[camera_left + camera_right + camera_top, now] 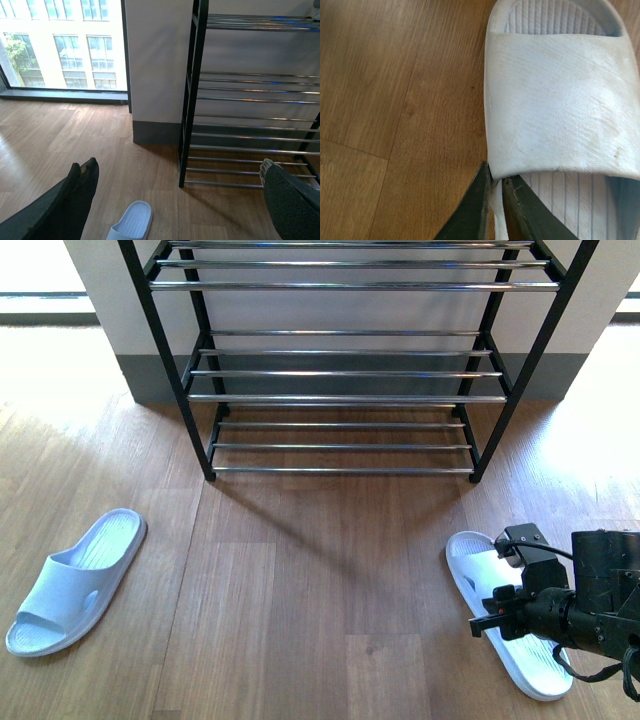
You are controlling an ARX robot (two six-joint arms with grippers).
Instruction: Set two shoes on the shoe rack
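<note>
Two white slippers lie on the wood floor in front of the shoe rack (345, 398), a black frame with tiers of silver rods, bare but for something pale up high. One white slipper (505, 610) lies at the right; my right gripper (497, 618) is shut on its side edge just behind the strap. In the right wrist view the two dark fingers (512, 207) pinch the white slipper's (560, 100) sole rim. The other slipper (75, 580) lies far left, untouched. My left gripper (177, 175) hangs open above the floor, with that slipper's heel below it and the shoe rack (250, 125) ahead.
The rack stands against a white wall with a grey skirting (140, 375). Bright windows (65, 45) reach down to the floor left of the wall. Bare wood floor (300, 590) stretches between the two slippers.
</note>
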